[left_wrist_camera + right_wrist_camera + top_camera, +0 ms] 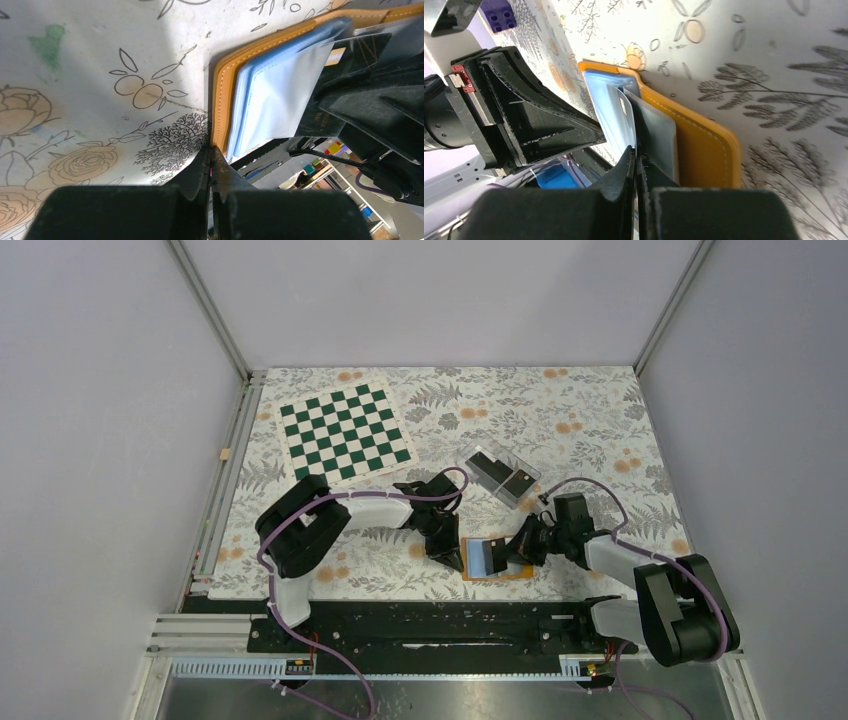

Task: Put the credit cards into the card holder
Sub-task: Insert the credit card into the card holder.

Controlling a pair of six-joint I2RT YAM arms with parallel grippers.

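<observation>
The orange card holder (517, 573) lies open near the front edge, its light blue pockets facing up. My right gripper (512, 548) is shut on a black credit card (356, 49) with a gold chip, and the card's far end sits inside a blue pocket. In the right wrist view the card (627, 125) runs edge-on from my gripper (636, 152) into the holder (704, 150). My left gripper (452, 558) is shut, and its tips (212, 150) touch the holder's orange left edge (220, 100). More black cards (518, 481) lie in a clear box.
The clear plastic box (474, 453) stands just behind the holder. A green and white chessboard (345, 432) lies at the back left. A small wooden block (226, 454) sits by the left rail. A purple brick (504, 15) shows in the right wrist view.
</observation>
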